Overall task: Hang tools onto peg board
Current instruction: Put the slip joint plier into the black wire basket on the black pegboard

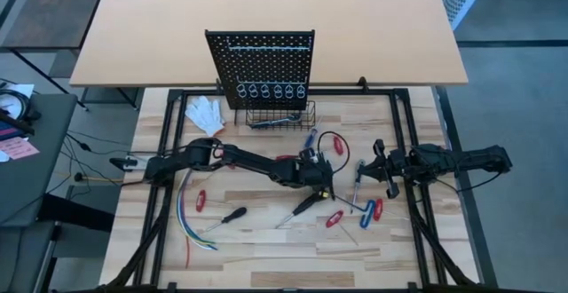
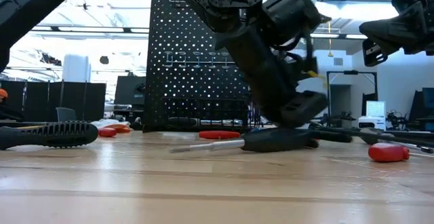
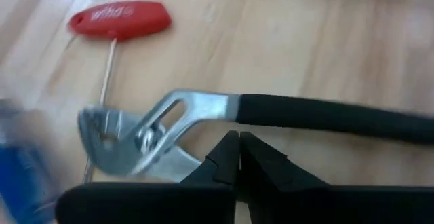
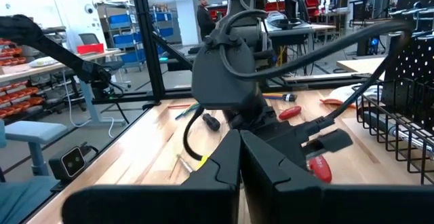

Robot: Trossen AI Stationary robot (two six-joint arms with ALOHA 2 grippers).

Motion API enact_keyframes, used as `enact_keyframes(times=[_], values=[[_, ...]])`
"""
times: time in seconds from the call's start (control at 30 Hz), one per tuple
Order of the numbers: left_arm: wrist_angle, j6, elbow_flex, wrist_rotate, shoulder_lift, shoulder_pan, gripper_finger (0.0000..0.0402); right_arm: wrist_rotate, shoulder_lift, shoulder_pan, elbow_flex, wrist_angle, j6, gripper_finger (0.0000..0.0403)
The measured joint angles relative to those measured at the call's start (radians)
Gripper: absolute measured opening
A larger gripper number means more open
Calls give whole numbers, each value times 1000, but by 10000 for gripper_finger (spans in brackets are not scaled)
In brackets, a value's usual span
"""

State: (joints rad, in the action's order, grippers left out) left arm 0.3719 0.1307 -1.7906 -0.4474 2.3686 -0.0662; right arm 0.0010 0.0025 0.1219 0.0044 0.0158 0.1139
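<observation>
Our left gripper sits low mid-tabletop, fingers together, just over the black-handled pliers. Our right gripper, fingers together, waits near the right edge.

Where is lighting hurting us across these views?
Low view: bright windows silhouette the left gripper, mid-table, and the peg board; sheen on the table. Left wrist view: glare on the steel head of the pliers. High view: evenly lit.

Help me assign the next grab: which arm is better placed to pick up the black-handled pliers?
Probably left. The left gripper hangs right over the black-handled pliers, fingers together, pliers directly ahead in its wrist view. The right gripper waits farther off, near the table's right side.
</observation>
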Motion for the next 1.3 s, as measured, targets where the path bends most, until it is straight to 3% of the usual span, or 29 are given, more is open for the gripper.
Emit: enact_keyframes(times=[0.33, 0.53, 0.93, 1.07, 1.17, 1.3], values=[[317, -177, 6, -97, -80, 0, 1, 0, 0, 0, 0, 0, 0, 18], [430, -273, 14, -101, -81, 0, 1, 0, 0, 0, 0, 0, 0, 18], [501, -65, 15, -95, -200, -10, 0, 0, 0, 0, 0, 0, 0, 18], [465, -73, 73, -99, -248, -18, 0, 0, 0, 0, 0, 0, 0, 18], [405, -119, 149, 4, -278, -4, 4, 0, 0, 0, 0, 0, 0, 18], [310, -166, 240, 186, -308, 33, 42, 0, 0, 0, 0, 0, 0, 18]])
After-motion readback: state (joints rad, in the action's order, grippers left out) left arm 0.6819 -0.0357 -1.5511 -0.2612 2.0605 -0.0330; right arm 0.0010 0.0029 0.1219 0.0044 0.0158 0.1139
